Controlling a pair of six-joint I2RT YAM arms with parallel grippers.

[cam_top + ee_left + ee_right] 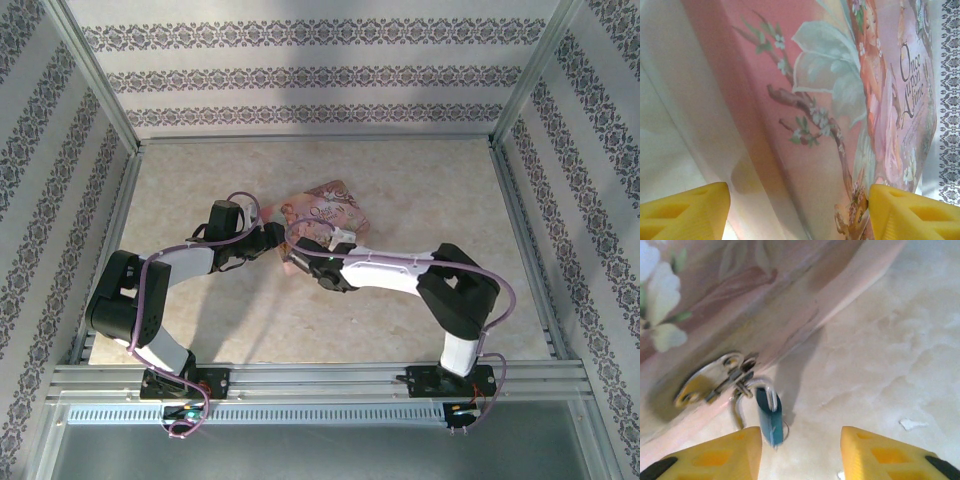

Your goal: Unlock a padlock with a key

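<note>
Pale marbled table (420,190), pink illustrated box (325,212) lying on it, blue padlock (769,417) on its hasp (715,381)

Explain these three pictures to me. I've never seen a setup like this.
These are two robot arms bolted at the near edge of a table. One picture looks down on both; the other two come from a camera on each wrist, so the yellow wedges are fingers. A flat pink box lies on the table. The left gripper is partly closed across its thickness. The right gripper, open, is beside a small blue padlock hanging from the box's metal clasp. The left one holds the box steady; the right holds nothing.
</note>
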